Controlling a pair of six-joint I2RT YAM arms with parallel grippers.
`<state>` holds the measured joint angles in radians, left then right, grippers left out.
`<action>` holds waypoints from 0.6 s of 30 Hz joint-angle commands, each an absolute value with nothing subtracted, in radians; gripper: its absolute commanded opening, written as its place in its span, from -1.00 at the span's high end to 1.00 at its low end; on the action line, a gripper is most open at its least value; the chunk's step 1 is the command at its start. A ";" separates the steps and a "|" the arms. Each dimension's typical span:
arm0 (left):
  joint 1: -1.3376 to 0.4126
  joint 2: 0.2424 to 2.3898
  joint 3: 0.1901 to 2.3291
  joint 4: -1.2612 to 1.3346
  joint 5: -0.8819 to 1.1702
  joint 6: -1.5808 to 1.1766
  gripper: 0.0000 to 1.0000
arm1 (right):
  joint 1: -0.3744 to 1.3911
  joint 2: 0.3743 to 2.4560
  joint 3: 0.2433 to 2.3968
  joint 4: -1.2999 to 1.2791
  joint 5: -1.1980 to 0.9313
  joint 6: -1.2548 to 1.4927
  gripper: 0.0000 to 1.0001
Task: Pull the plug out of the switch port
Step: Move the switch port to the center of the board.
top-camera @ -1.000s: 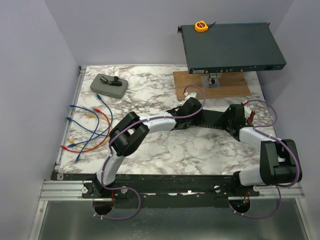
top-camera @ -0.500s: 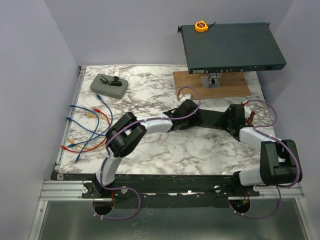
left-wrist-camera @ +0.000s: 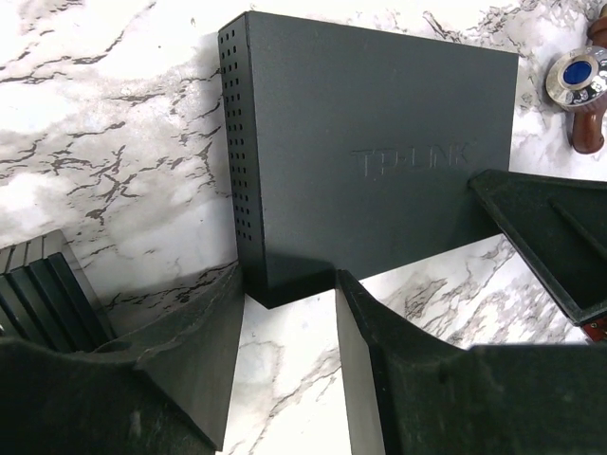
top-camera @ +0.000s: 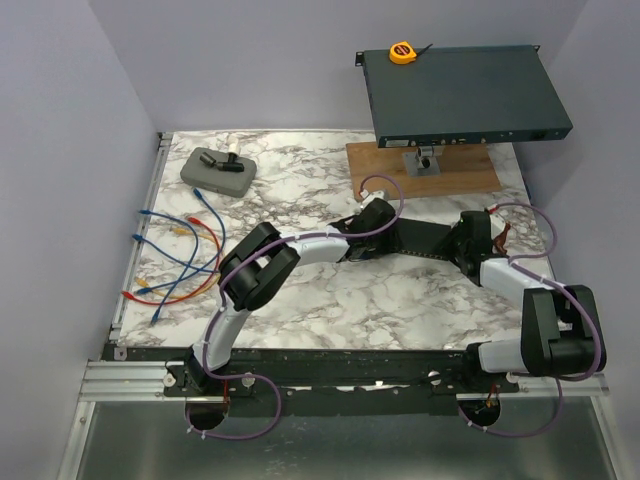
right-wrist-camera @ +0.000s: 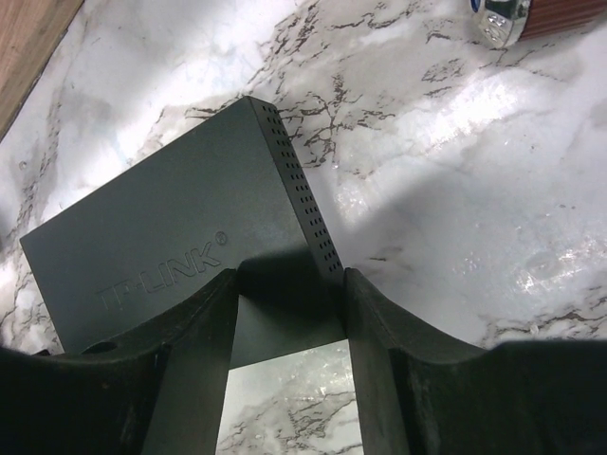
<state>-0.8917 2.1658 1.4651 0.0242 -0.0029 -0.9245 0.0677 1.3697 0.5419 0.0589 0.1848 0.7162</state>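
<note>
The switch (top-camera: 425,238), a flat black box with a maker's name pressed into its top, lies on the marble desk (top-camera: 330,300) about midway between the near and far edges and somewhat toward the right edge. The two arms reach it from opposite ends.

The left gripper (top-camera: 398,237) is at the switch's left end. In the left wrist view its fingers (left-wrist-camera: 204,360) stand apart with one corner of the switch (left-wrist-camera: 379,142), beside a vented side wall, in the gap of the gripper (left-wrist-camera: 289,284). I cannot tell whether they press on it.

The right gripper (top-camera: 455,245) is at the other end. The right wrist view shows this gripper (right-wrist-camera: 289,275) part-way apart and astride a corner of the switch (right-wrist-camera: 161,237), which fills the gap. Whether it clamps I cannot tell either.

The port face shows only small, along the switch's near side, so the plug cannot be made out.

A brown-handled tool (left-wrist-camera: 579,81) with a shiny cap lies on the desk just beside the switch, toward the right edge. Loose cables (top-camera: 175,255) lie spread along the left edge, and a grey case (top-camera: 217,170) sits near the far left corner. A wooden board (top-camera: 425,170) at the far edge carries a stand that holds a rack unit (top-camera: 465,95), and a yellow tape measure (top-camera: 401,52) rests on top of that unit.
</note>
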 commanded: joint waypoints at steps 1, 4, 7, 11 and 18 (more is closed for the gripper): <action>-0.914 2.161 1.442 0.055 0.087 -0.897 0.21 | 0.071 1.342 0.498 0.044 0.121 0.756 0.04; -0.927 2.134 1.402 0.069 0.097 -0.879 0.24 | 0.071 1.322 0.474 0.027 0.106 0.771 0.06; -0.935 2.108 1.359 0.090 0.115 -0.877 0.26 | 0.071 1.281 0.440 0.015 0.075 0.792 0.08; -0.957 2.084 1.320 0.097 0.132 -0.863 0.29 | 0.071 1.229 0.407 -0.025 0.047 0.823 0.09; -0.989 2.010 1.197 0.129 0.178 -0.833 0.29 | 0.071 1.079 0.353 -0.130 0.021 0.841 0.08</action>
<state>-0.9344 2.0575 1.2690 0.1158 0.0570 -0.8623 0.0586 1.1534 0.3954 -0.0154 0.1394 0.7929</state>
